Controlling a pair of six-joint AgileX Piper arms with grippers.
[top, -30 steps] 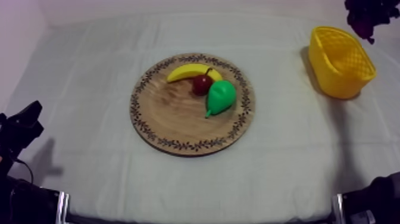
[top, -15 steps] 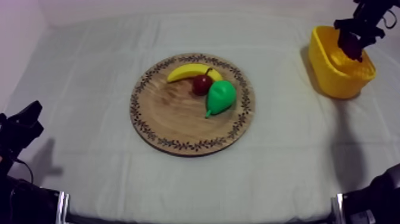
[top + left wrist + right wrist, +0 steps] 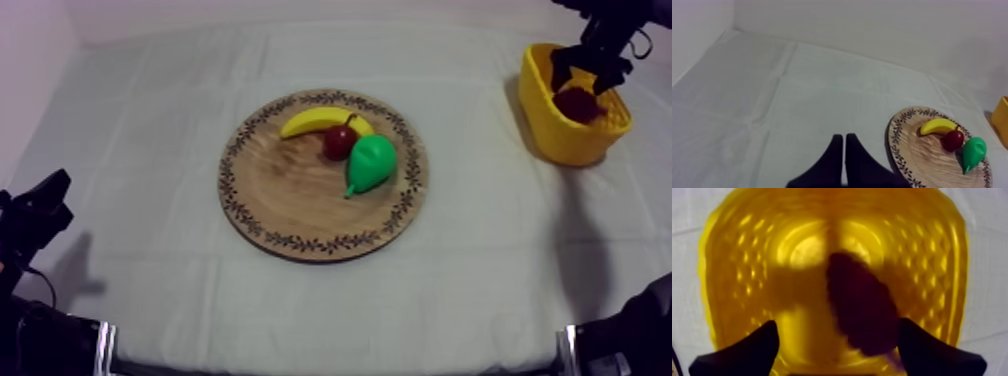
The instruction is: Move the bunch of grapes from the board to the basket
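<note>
Over the yellow basket (image 3: 560, 140) at far right, the right claw (image 3: 581, 80) hangs released; the bunch of grapes (image 3: 859, 308) seems to lie inside the basket. Near left, the left claw (image 3: 844, 145) sits clenched, empty.

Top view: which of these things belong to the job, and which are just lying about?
Job: dark purple bunch of grapes, yellow basket, round wooden board with patterned rim, right gripper.
Lying about: yellow toy banana, small red fruit, green toy pear.
</note>
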